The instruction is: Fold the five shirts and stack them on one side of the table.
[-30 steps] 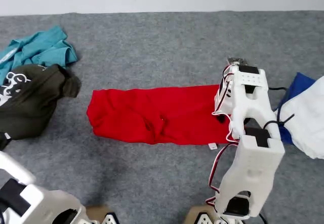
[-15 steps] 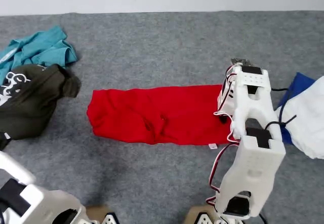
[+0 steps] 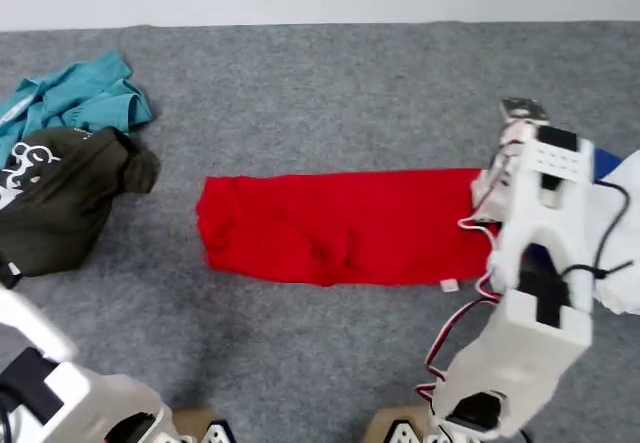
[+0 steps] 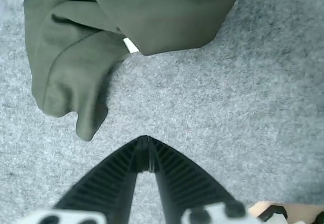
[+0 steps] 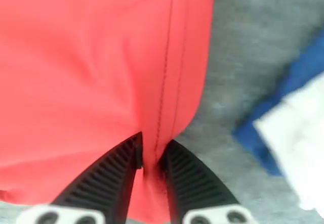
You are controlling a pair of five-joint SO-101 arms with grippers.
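Observation:
A red shirt lies folded into a long strip across the middle of the grey table. My right gripper is shut on the red shirt, pinching its hemmed right end; in the high view the right arm stands over that end. A dark green shirt and a teal shirt lie crumpled at the far left. A white shirt over a blue shirt sits at the right edge. My left gripper is shut, empty, just short of the dark green shirt.
Grey carpet-like table surface stretches bare behind the red shirt, up to the white wall. The left arm's base sits at the front left corner. A small white tag pokes out under the red shirt's right end.
My right gripper has pulled the red shirt to the right; the shirt's left end has slid right with it. The other shirts and the left arm have stayed put.

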